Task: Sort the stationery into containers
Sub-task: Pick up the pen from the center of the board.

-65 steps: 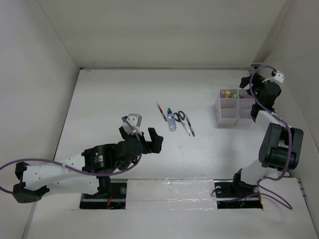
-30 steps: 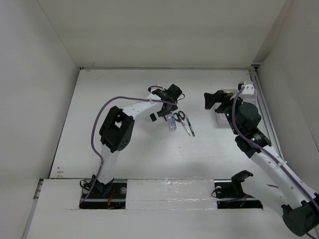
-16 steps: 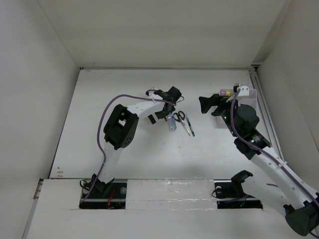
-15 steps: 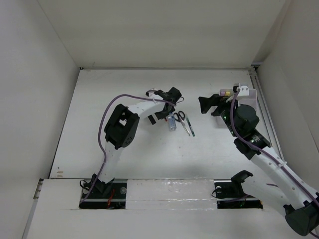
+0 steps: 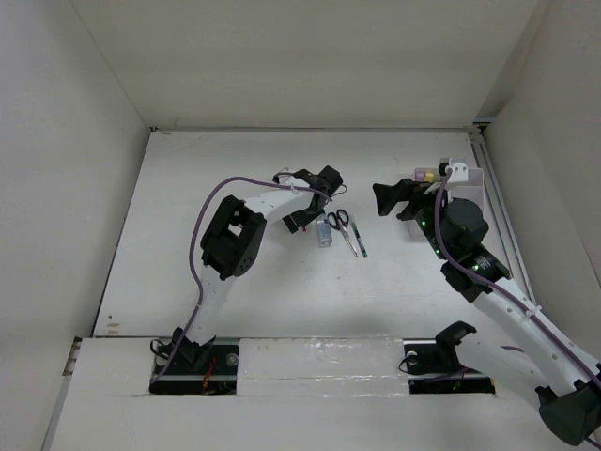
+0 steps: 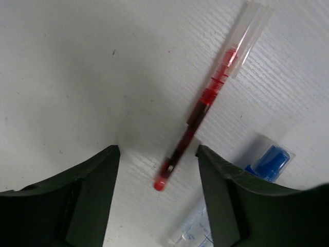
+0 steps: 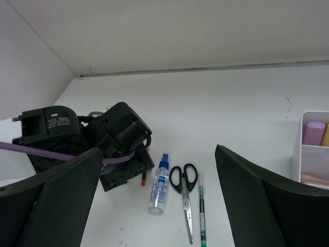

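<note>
Straddling red pen (image 6: pixel 205 105), left gripper (image 6: pixel 158 154) spread, right gripper (image 7: pixel 159 149) spread, both shifted a lot

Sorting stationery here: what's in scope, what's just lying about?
Job: red pen, blue-capped bottle, scissors, green pen, pastel sticks, white organizer.
Not job: purple cable, table.

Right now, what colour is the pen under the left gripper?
The pen is red with a clear cap, seen best in the left wrist view.
</note>
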Available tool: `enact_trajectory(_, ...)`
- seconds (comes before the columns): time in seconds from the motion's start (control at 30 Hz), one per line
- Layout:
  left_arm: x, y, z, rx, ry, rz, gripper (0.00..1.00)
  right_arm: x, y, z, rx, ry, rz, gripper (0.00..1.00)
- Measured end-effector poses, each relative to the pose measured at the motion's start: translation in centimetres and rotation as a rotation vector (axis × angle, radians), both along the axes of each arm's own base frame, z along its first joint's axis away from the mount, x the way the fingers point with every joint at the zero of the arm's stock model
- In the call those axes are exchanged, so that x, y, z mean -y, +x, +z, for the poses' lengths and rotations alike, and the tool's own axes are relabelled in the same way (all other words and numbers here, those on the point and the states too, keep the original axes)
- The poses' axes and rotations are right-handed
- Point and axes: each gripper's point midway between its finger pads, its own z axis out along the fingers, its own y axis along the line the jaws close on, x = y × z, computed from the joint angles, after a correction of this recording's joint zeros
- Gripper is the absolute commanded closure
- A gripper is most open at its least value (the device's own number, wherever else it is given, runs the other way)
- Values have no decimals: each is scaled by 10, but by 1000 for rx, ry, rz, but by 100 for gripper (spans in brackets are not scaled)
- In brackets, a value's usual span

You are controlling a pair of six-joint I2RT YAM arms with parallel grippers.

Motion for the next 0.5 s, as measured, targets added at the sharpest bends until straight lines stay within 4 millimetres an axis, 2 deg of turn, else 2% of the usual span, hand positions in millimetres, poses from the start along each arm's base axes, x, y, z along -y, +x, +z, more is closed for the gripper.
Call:
enact_trajectory(0.07,0,0,0,2,-1,6,57,0,-1,1,3,2,1,4)
enact_trajectory(0.1,-1,0,-1,1,0,7,72,0,-1,1,4,2,2,5)
enact_trajectory(0.2,-5,-2,-2,8,14,18,98,0,-1,1,4,2,5,5)
enact_trajectory(0.33,-13,-4,-1,36,15,34,100,-4,-3,-7,-9,-5,30,5)
enact_trajectory(0.5,-34,-18,0,53,45,-36,100,-11,-5,-13,-23,0,95,5)
